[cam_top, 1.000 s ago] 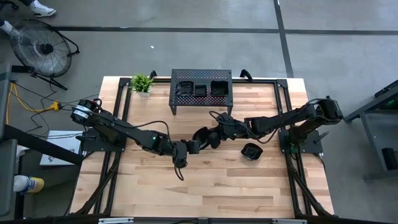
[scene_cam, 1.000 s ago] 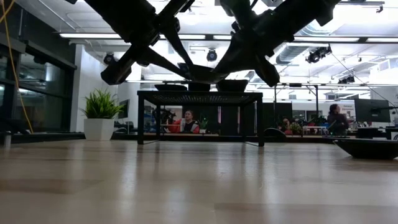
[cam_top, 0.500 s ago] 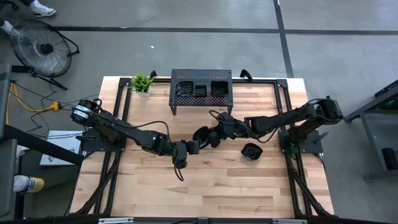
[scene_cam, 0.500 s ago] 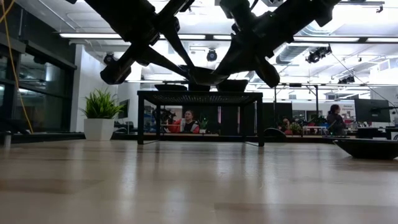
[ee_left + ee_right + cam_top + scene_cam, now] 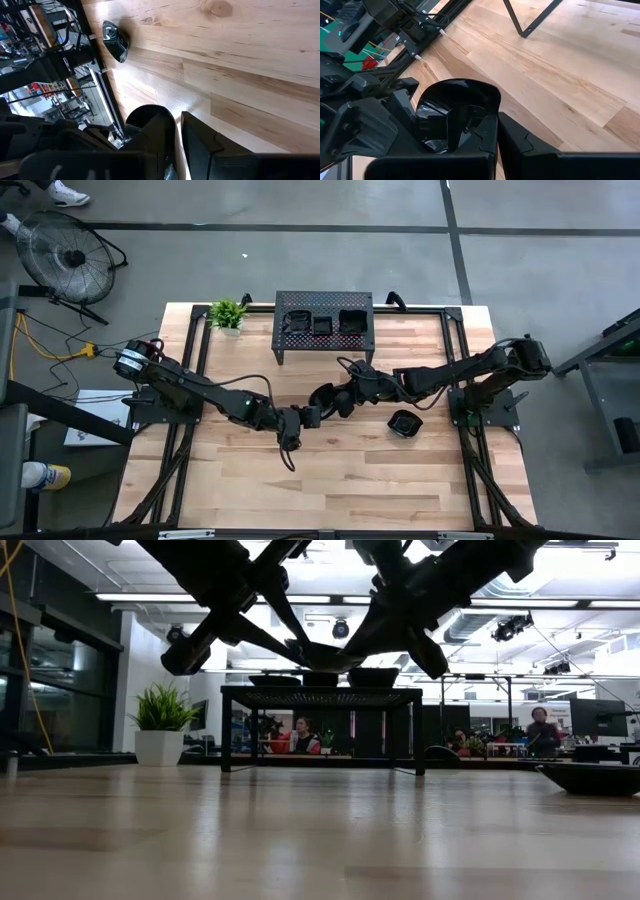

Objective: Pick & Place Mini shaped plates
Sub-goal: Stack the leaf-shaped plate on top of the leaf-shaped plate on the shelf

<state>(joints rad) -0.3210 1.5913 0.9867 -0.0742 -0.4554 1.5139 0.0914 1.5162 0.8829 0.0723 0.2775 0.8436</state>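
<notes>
A glossy black mini plate [image 5: 451,111] hangs above the table's middle [image 5: 326,662], between my two grippers. My left gripper [image 5: 313,413] reaches it from the left and my right gripper [image 5: 339,402] from the right; only the right is shut on it, the left still slightly open. Another mini plate [image 5: 403,423] rests by its base on the bare wood right of centre. Three more [image 5: 322,323] sit on top of the black perforated stand [image 5: 290,340] at the far edge. My left gripper has the plate's edge [image 5: 150,114] at its fingertips, coming slanting down from the table's left; its own finger [image 5: 161,136] hides the exact contact. The plate is clear of the table. My right gripper pinches the plate's rim [image 5: 492,102] between its two fingers, one on the dish's inner side and one outside. It comes slanting down from the table's right. The plate hangs clear of the wood, its hollow toward the wrist camera.
A small potted plant [image 5: 228,313] stands at the far left corner beside the stand. Open wood lies on the near half of the table [image 5: 320,480]. People sit in the room beyond the far edge [image 5: 302,735].
</notes>
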